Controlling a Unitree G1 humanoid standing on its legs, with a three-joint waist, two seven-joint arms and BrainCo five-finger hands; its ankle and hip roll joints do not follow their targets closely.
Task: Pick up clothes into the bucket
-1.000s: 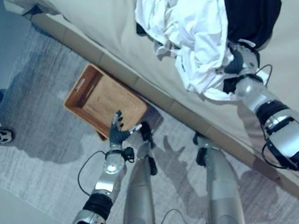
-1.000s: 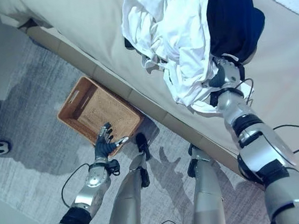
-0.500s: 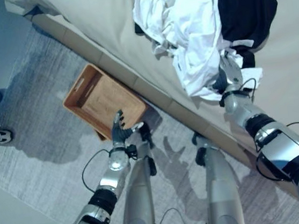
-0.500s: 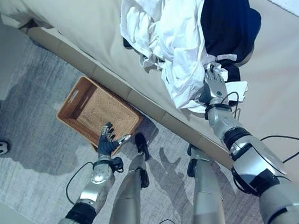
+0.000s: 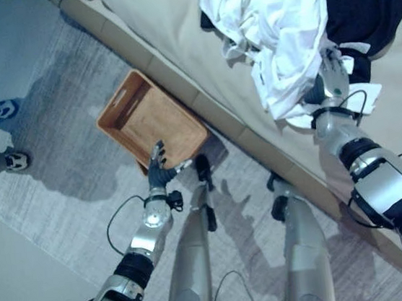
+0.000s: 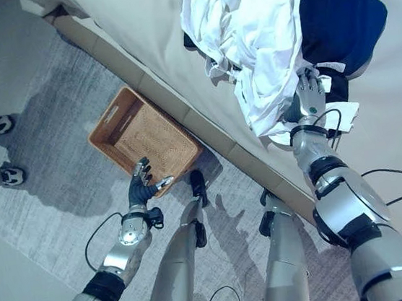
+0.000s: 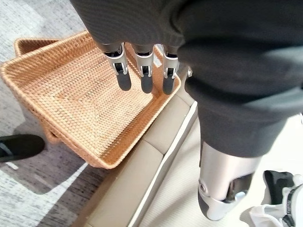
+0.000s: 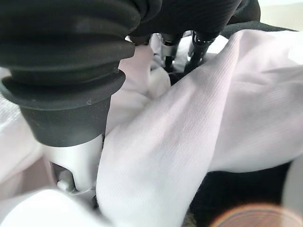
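Right wrist view: right hand [image 8: 182,47] fingers reach into the white garment [image 8: 199,123]; grip unclear. It may drag the dark garment [image 6: 338,11] just beyond along.

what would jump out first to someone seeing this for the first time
The heap of white clothes over dark clothes on the beige bed catches the eye first, with the right hand reaching into its near edge, fingers buried in the white cloth. Next is the woven basket, empty on the grey rug beside the bed, with the left hand hovering open over its near corner.
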